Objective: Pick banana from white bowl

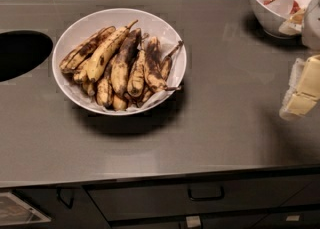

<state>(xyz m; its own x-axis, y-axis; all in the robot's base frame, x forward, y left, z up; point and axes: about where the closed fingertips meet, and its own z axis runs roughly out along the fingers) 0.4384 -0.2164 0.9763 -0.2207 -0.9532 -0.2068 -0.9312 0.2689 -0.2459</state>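
1. On the matte grey surface point(225, 123), left of centre, I see the white bowl point(85, 25). It is wide, shallow, round and glossy, with crinkled white paper showing along its right rim.
2. Inside it lies a heap of overripe bananas, blotched brown to black, with thin dark stems.
3. The banana point(106, 49) lies on top of the heap toward the left. It is long and gently curved, mostly yellow with dark brown patches, and its stem points at the bowl's far rim.
4. The pincer point(301, 90) hangs at the right edge of my view, pale yellow and blocky. It is well apart from the bowl, so the banana lies far to its left.
5. I cannot tell how far the pincer is open, nor whether it has hold of anything.
6. A deeper white bowl point(265, 15) with papers and red bits sits at the far right corner.
7. A dark rounded opening point(20, 53) cuts the surface at the left, and drawers point(150, 200) with dark handles run below the front edge.
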